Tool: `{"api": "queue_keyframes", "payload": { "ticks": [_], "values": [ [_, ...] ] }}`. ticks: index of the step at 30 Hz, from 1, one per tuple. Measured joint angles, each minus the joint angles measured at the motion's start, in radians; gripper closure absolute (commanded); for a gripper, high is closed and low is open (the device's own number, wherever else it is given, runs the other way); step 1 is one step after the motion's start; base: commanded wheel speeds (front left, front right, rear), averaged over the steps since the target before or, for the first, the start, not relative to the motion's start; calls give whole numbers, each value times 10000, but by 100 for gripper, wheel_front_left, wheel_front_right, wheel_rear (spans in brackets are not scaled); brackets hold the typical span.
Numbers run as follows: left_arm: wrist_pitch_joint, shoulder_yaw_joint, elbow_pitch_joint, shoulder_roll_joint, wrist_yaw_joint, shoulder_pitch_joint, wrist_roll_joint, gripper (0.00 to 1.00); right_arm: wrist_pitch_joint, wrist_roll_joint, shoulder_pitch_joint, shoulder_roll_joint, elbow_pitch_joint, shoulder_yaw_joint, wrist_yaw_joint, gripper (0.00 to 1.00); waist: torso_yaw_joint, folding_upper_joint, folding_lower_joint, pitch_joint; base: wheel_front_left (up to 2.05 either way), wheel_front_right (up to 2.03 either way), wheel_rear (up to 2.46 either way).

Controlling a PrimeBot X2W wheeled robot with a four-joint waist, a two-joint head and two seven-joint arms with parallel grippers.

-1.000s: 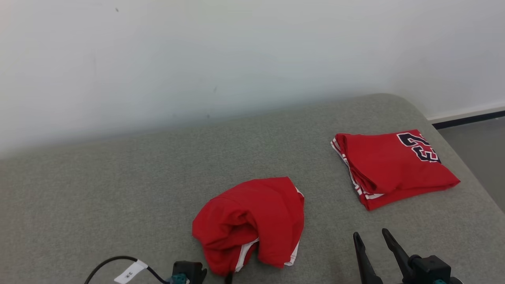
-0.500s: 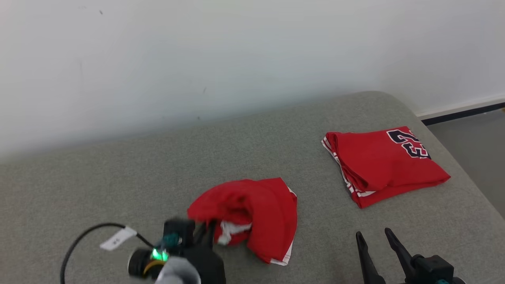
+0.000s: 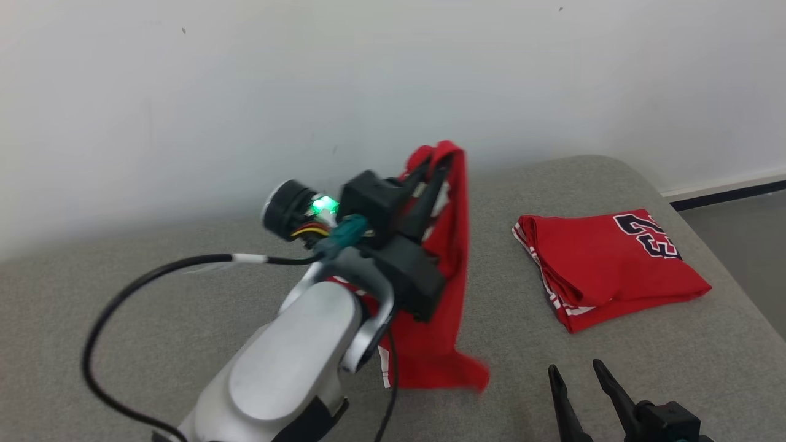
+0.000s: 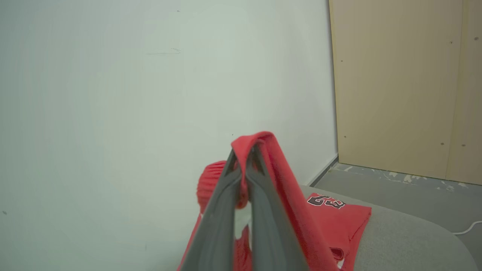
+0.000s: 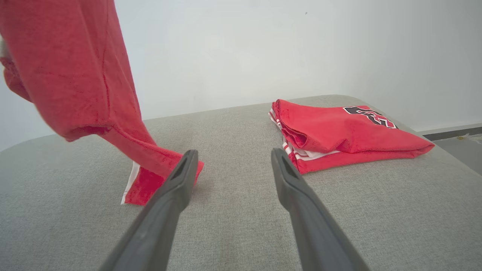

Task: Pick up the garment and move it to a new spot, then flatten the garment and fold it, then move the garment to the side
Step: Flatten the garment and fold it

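A: What's nearest, down at 5 o'clock in the head view?
B: The right gripper [image 3: 575, 368], jaws spread wide, holding nothing, low over the grey cushion [image 3: 724, 344]
A: And the left gripper [image 3: 434, 175]?
B: Up towards 12 o'clock, clamped tight on a top fold of the red jersey [image 3: 451, 276]. The cloth hangs down from that grip and its lower hem touches the cushion near 6 o'clock
A: Room around it?
B: Cushion stretches open from 8 to 10 o'clock. A folded red jersey [image 3: 605, 264] with dark numerals lies at 3 o'clock, well apart from the hanging one, near the cushion's rounded right edge, with floor [image 3: 749, 221] beyond. The far edge meets a white wall [image 3: 245, 92] at 12
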Motion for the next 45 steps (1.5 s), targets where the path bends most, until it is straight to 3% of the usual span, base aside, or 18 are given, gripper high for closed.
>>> {"api": "queue_keyframes", "payload": {
  "ticks": [6, 10, 14, 21, 27, 32, 41, 42, 43, 44, 45],
  "values": [
    [930, -700, -713, -188, 12, -906, 138, 100, -90, 21, -6, 6, 98, -31, 0, 0, -109, 0, 0, -6, 0, 0, 0],
    [1200, -642, -1053, -265, 474, -1422, 63, 100, -127, 29, -8, 8, 153, 0, 0, 0, -173, 0, 0, 7, 0, 0, 0],
    [1501, -397, -558, -151, 1049, -1379, 15, 100, -176, 138, -42, 10, 196, 65, 0, 0, -203, 0, 0, 56, 0, 0, 0],
    [1162, 374, 1058, 1170, 1407, 690, -706, 100, -234, 203, -69, 23, 205, -35, 0, 0, -103, 0, 2, 181, 0, 0, 0],
    [686, 874, 2073, 1914, 1645, 2925, -1400, 100, -217, 186, -38, 23, 194, -119, 0, 0, 161, 0, 2, 247, 0, 0, 0],
    [518, 1035, 1941, 2075, 1730, 4080, -1833, 100, -199, 182, -33, 17, 128, -198, 0, 0, 360, 0, 2, 261, 0, 0, 0],
    [1766, 211, 205, 2435, 1448, 5971, -2100, 100, -161, 176, 58, 21, 27, -242, 0, 0, 718, 0, 1, 218, 0, 0, 0],
    [1965, 194, 61, 2470, 1524, 6050, -2128, 88, -159, 176, 59, 21, 25, -236, 0, 0, 742, 0, 1, 215, 0, 0, 0],
    [2084, 169, -82, 2516, 1576, 6111, -2199, 65, -159, 176, 60, 21, 23, -232, 0, 0, 759, 0, 1, 207, 0, 0, 0],
    [2173, 188, -242, 2577, 1624, 6167, -2220, 0, -157, 176, 61, 19, 23, -221, 0, 0, 766, 0, 1, 196, 0, 0, 0],
    [2330, 224, -368, 2629, 1707, 6195, -2314, 0, -146, 176, 62, 21, 23, -203, 0, 0, 765, 0, 0, 185, 0, 0, 0]
  ]
}}
